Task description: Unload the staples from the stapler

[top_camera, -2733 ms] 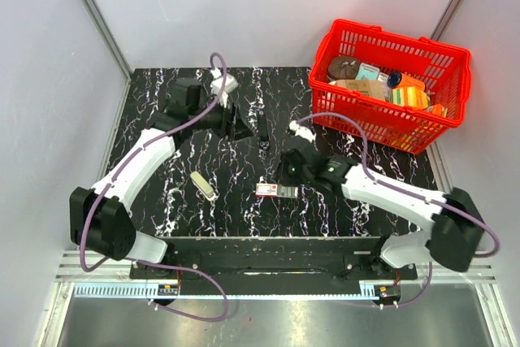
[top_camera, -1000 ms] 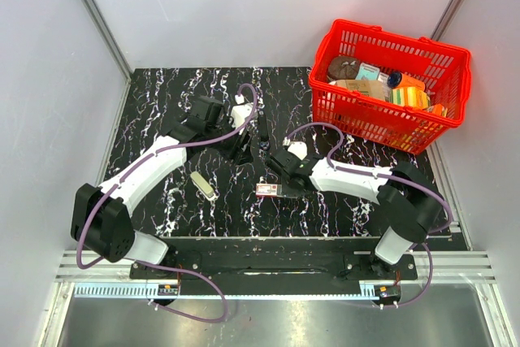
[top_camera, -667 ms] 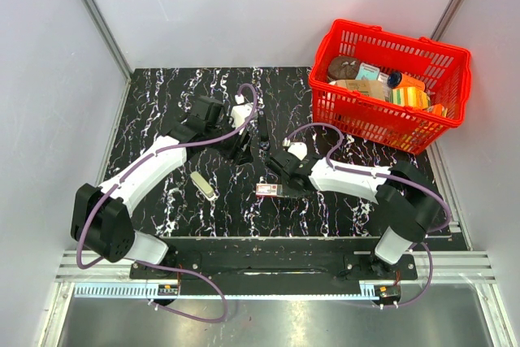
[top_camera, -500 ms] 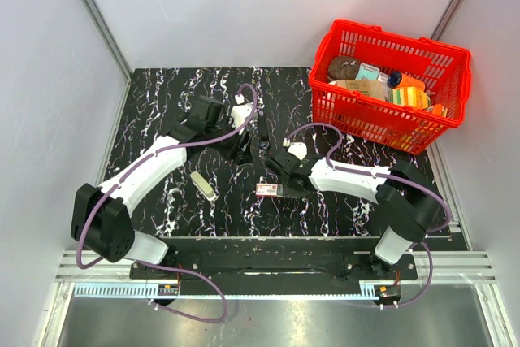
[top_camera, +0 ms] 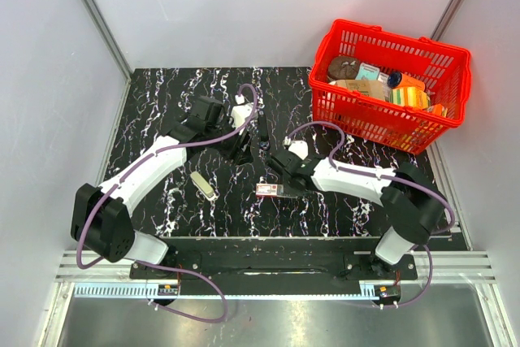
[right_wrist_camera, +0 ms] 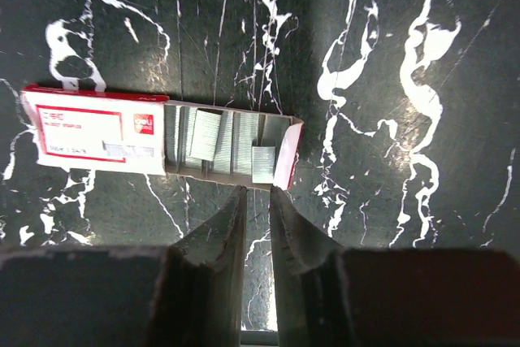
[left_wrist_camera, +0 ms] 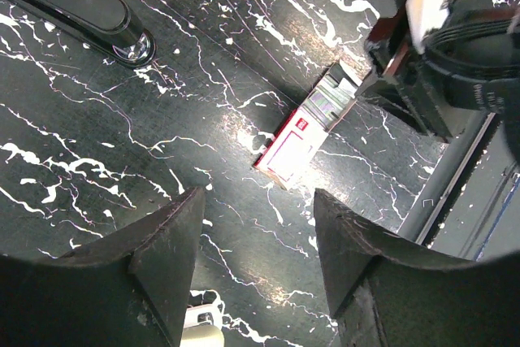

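The black stapler (top_camera: 264, 129) lies on the marbled table, its chrome end (left_wrist_camera: 133, 46) at the top left of the left wrist view. Just left of it my left gripper (top_camera: 243, 149) hovers open over bare table, nothing between its fingers (left_wrist_camera: 258, 201). A red and white staple box (top_camera: 271, 190) lies at centre with its tray slid out, and several silver staple strips (right_wrist_camera: 218, 142) rest in the tray. My right gripper (right_wrist_camera: 257, 191) sits right at the tray's near edge, its jaws parted by a narrow gap that holds nothing.
A red basket (top_camera: 443, 62) full of goods stands at the back right. A small cream object (top_camera: 204, 185) lies left of the box, also at the bottom edge of the left wrist view (left_wrist_camera: 201, 332). Grey walls enclose the table.
Both arms have come in since the earliest frame: the left swung right beside the stapler, the right drew in to the staple box. Over the last second the arms hardly moved.
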Tool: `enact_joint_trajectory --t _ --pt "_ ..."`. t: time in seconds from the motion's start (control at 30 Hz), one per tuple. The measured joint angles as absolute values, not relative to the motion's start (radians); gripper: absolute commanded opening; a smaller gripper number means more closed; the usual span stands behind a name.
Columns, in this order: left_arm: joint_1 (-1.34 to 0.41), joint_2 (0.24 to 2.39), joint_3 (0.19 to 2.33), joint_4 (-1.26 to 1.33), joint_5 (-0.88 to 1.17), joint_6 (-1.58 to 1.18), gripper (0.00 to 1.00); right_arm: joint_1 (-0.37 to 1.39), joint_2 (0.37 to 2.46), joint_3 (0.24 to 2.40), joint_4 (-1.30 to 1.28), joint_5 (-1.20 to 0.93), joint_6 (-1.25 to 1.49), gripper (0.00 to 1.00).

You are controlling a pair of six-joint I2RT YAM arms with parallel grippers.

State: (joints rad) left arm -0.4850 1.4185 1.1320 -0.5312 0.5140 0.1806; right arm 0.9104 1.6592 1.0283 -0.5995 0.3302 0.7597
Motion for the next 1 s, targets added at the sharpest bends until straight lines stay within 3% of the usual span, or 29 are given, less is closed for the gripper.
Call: enact_joint_trajectory --t 0.27,0.5,1.0 --pt "-0.530 1.419 1.114 -0.530 0.467 0.265 0.59 0.829 1.538 1.002 -0.586 0.328 0.756 0.20" --pt "-0.607 1.484 1.026 -0.530 0.366 0.392 0.51 0.691 1.508 0.858 -0.497 0.187 0.776 0.16" --pt "-0.660 1.533 0.927 -0.444 0.220 0.522 0.51 0.579 1.459 0.659 -0.247 -0.072 0.891 0.18"
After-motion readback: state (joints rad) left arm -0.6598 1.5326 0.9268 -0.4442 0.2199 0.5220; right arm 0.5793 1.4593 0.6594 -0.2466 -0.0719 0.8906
